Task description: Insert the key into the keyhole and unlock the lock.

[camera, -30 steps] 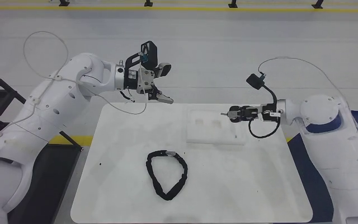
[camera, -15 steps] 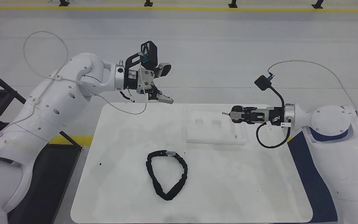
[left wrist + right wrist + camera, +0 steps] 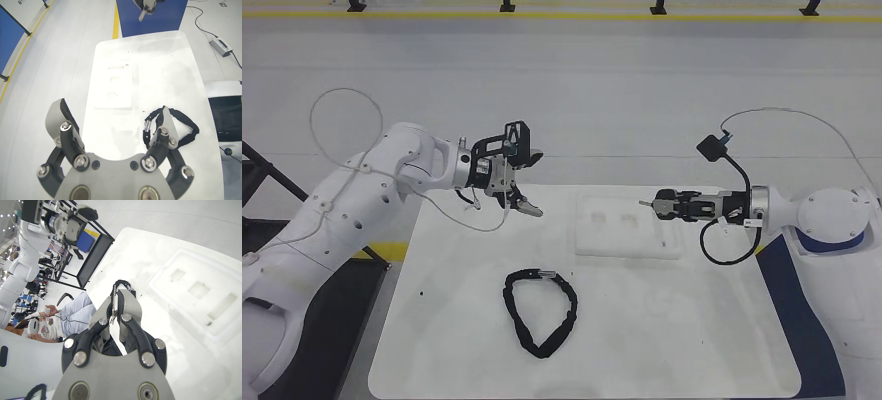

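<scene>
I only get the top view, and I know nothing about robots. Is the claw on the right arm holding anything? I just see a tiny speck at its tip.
Observer: Yes. The right wrist view shows the right gripper shut on a thin, flat metal key.
Operator: And the other claw?
Observer: The left gripper is open, its jaws spread wide with nothing between them.
Operator: Where would the key go? The lock looks like a plain black loop to me.
Observer: The left wrist view shows a short, shiny metal cylinder at one end of the lock. I can't make out the keyhole itself.
</scene>
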